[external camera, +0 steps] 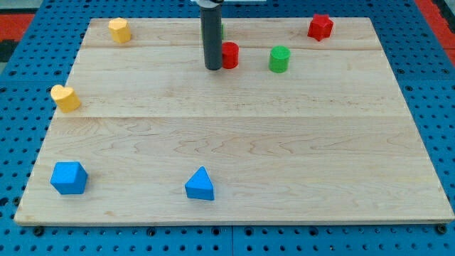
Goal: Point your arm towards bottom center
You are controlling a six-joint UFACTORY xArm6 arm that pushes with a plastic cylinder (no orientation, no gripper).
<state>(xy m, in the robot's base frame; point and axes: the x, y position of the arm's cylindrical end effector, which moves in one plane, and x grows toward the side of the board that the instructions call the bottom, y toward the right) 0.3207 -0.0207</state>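
My rod stands upright, long axis vertical, and my tip (212,68) rests on the wooden board (234,142) near the view's top centre, touching the left side of the red cylinder (230,55). A green cylinder (279,59) sits just right of that. The board lies on blue pegboard (441,107). There are no jaws; the arm ends in the bare rod

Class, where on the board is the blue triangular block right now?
The blue triangular block sits near the view's bottom edge, left of centre, right of the blue cube-like block.
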